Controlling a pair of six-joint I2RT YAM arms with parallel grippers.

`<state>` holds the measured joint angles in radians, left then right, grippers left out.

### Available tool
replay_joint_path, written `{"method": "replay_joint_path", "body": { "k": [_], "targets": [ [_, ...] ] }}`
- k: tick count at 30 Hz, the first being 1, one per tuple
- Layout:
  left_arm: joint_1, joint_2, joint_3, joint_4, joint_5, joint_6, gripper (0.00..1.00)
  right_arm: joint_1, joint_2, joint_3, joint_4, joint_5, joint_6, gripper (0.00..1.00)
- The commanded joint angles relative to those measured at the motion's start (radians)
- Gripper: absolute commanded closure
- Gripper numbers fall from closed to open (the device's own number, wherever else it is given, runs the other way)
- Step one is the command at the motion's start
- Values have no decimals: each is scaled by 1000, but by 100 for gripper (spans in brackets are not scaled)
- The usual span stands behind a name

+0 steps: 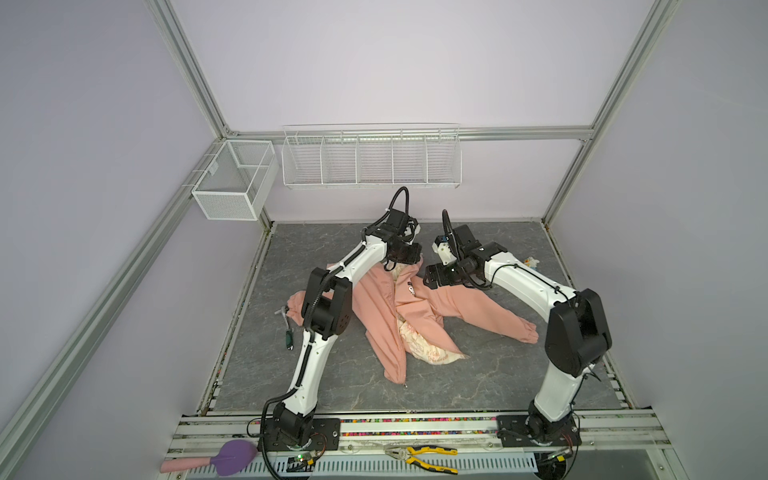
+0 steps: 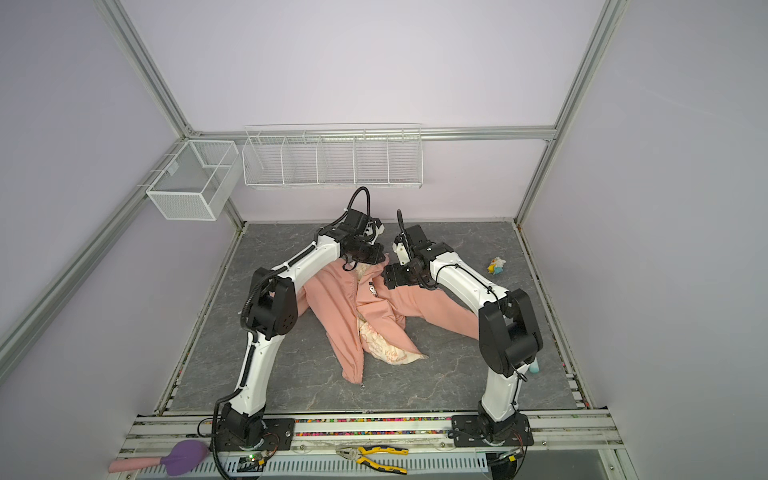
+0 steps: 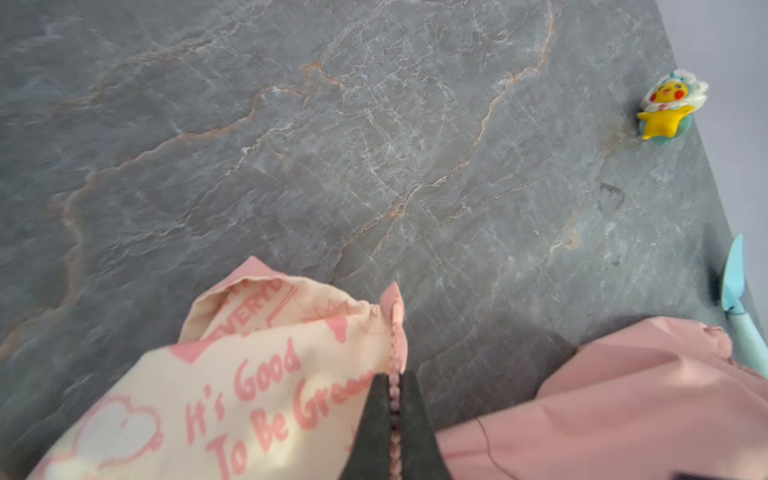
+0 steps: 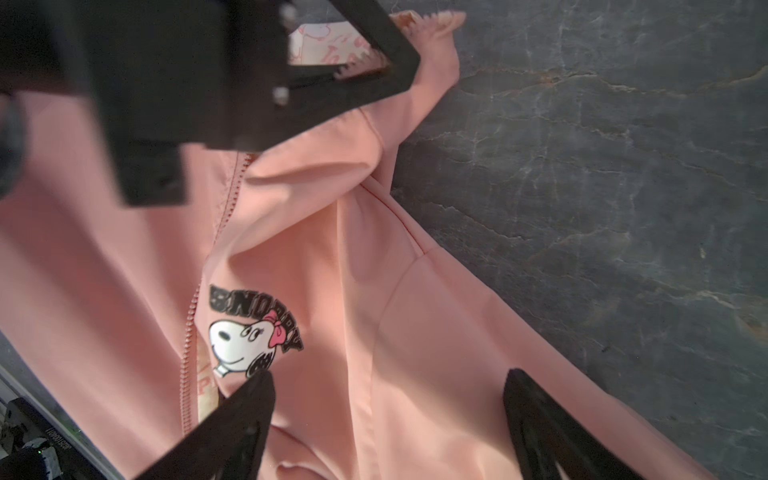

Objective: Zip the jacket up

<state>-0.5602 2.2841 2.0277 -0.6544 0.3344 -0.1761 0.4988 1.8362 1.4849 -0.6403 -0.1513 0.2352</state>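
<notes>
Left tool [image 3: 395, 386] pinches the zipper edge [image 3: 397, 332] of the jacket [image 1: 376, 316], seemingly to tension it; right tool [image 4: 388, 386] gapes empty above the chest patch [image 4: 249, 332]

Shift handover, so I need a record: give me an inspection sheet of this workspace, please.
Surface: grey marbled tabletop, no spills seen.
Job's things: jacket lies unzipped, cream lining showing.
Clutter: yellow toy, blue tool, green-handled tool on the table; pliers by the front rail.
Grippers: left gripper shut on the jacket's zipper edge; right gripper open by the chest patch.
Cables: black hoses loop above both wrists.
Surroundings: white wire baskets on the lilac back wall.
</notes>
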Motion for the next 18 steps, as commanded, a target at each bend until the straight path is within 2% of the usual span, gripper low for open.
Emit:
{"method": "replay_joint_path", "body": {
  "k": [1, 8, 13, 15, 18],
  "targets": [
    [0, -166, -103, 148, -44, -56, 100, -2, 17, 15, 40, -40, 15, 11],
    [0, -383, -377, 327, -80, -121, 100, -2, 67, 25, 59, -23, 32, 11],
    [0, -495, -506, 398, -102, -150, 100, -2, 131, 34, 77, -34, 42, 13],
    [0, -529, -548, 416, -106, -157, 100, -2, 147, 29, 98, -47, 52, 20],
    [0, -565, -598, 435, -125, -165, 100, -6, 150, 20, 131, -58, 81, 44]
  ]
}}
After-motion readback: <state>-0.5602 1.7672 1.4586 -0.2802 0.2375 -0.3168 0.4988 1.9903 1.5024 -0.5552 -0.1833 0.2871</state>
